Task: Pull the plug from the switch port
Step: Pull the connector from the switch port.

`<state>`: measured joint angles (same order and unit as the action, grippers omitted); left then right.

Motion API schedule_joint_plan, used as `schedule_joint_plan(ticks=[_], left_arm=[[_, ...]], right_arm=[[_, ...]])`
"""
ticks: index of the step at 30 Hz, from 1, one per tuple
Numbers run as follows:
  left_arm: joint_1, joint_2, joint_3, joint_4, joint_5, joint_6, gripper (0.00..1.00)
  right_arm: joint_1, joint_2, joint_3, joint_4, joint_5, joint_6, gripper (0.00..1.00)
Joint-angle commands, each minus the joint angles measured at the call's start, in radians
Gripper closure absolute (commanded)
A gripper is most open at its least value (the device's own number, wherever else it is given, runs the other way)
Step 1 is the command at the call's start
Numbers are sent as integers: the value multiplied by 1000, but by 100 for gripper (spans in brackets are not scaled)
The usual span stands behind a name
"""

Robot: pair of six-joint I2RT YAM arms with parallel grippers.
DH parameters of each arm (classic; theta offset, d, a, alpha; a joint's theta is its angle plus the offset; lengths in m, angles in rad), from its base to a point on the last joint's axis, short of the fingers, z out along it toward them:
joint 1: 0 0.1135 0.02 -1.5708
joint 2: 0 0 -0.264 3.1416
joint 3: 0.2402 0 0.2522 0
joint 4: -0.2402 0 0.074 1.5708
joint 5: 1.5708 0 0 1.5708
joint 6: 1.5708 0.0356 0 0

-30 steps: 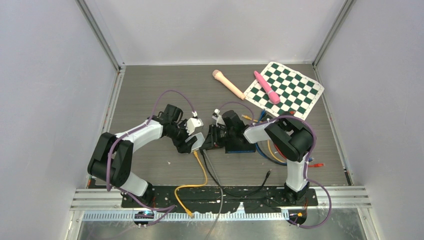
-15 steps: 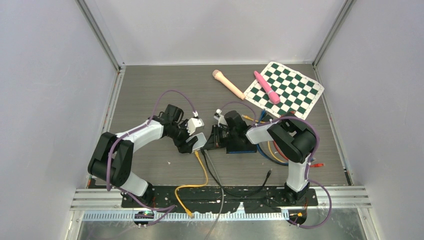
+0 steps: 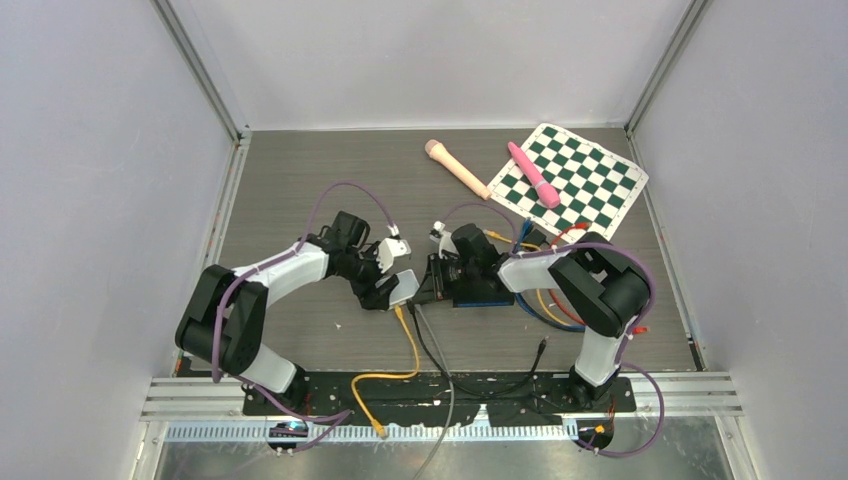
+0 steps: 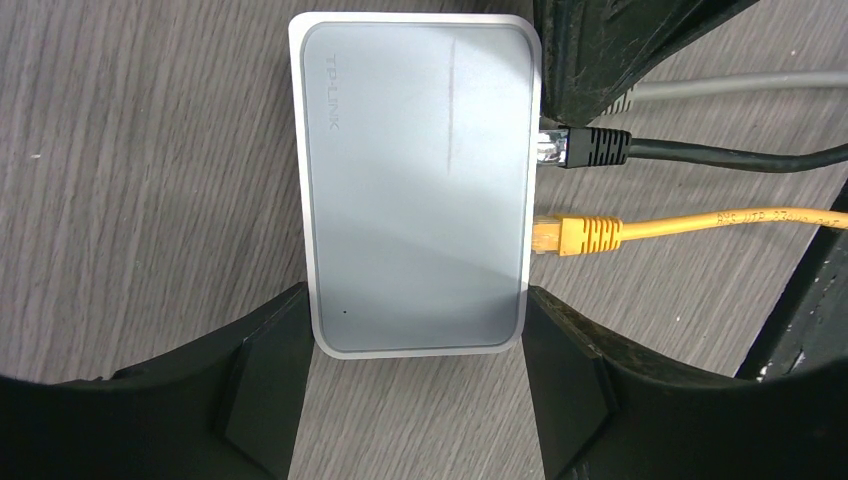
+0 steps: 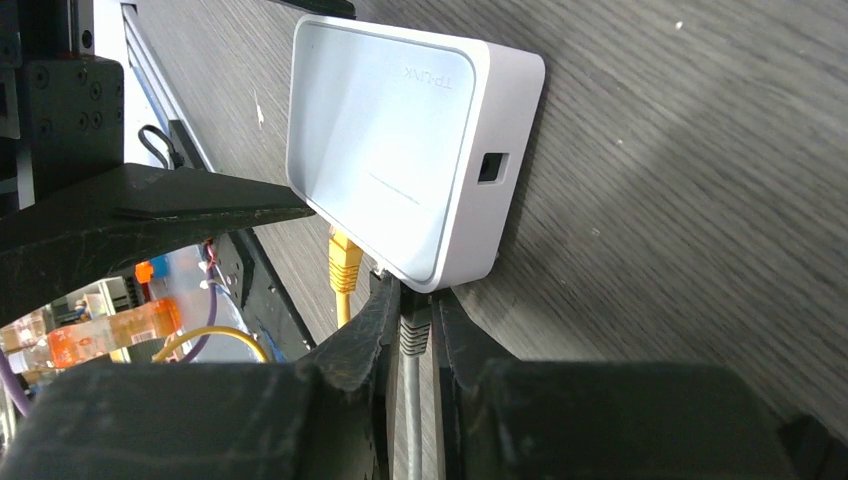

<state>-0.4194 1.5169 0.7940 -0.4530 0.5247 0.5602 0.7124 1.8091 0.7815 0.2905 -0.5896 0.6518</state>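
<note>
Since the earlier frames the right arm's elbow has swung out to the right, and the white rectangular plastic switch has slid slightly right.

From the top view, two arms meet mid-frame, the left gripper and right gripper on either side of the switch. Three cables run down-frame from it: yellow, black and grey. The grey wood-grain table lies bare at upper left; a checkered board and a tangle of cables crowd the right.

From the left wrist, the left gripper clamps the switch's lower end. Two plugs sit in its right edge, one black, one yellow. Open table lies to the left.

From the right wrist, the right gripper is pinched on one grey plug at the switch's lower corner. Whether that plug is seated cannot be told.
</note>
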Motion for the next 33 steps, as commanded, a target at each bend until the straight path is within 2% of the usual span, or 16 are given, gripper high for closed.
schedule_joint_plan(ticks=[1, 9, 16, 23, 28, 33], left_arm=[[14, -17, -19, -4, -37, -20, 100], [14, -25, -26, 4, -49, -30, 100], [14, -70, -23, -55, -98, -66, 100], [14, -160, -26, -95, -224, -85, 100], [14, -134, -18, -113, -302, -85, 100], [14, -110, -28, -93, -345, -82, 100]], right_arm=[[1, -44, -22, -164, 31, -99, 95], [33, -31, 2, -203, -68, -129, 95], [80, -6, 37, -220, -41, -129, 95], [95, 56, 114, -209, -68, -98, 95], [97, 69, 72, -95, -137, -15, 95], [96, 49, 37, -106, -120, -25, 95]])
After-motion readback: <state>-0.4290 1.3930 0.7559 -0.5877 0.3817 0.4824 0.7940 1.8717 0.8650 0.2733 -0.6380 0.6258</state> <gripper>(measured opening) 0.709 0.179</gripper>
